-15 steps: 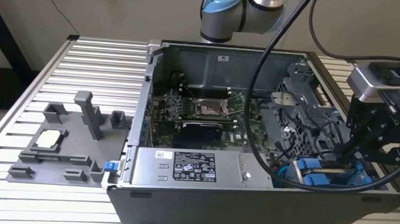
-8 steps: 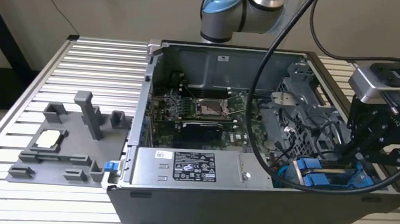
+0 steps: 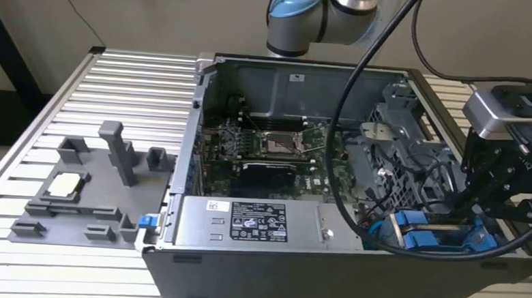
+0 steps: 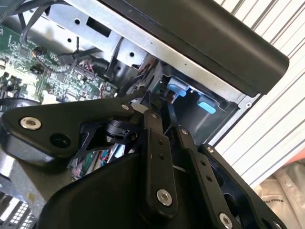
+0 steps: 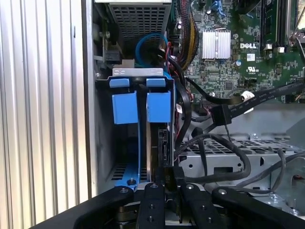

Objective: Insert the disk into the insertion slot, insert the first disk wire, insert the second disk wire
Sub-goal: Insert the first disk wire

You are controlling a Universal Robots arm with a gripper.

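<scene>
Black linkage-fingered gripper [image 5: 172, 187], fingers drawn together on small load. Ribbed aluminium table [image 3: 124, 73] beneath it. Open dark-grey metal computer case [image 3: 241, 274] around it. Green circuit board [image 3: 216, 153] well aside. Grey sheet-metal insertion slot with blue plastic fittings [image 5: 138, 72] straight ahead of fingertips. Silver-grey disk in blue carrier [image 5: 156, 143] seated inside slot. Small black wire plug [image 5: 172, 172] pinched between fingers, just at disk's near edge.

The disk [image 5: 156, 143] is seen standing on edge inside the slot [image 5: 102, 138], with blue tabs [image 5: 158, 106] at its far end. A black plug [image 5: 172, 172] is pinched by the gripper [image 5: 172, 185] against the disk's near end. Black cables [image 5: 214, 143] are draped just beside it, and a green board [image 5: 228, 47] is seen beyond.
</scene>
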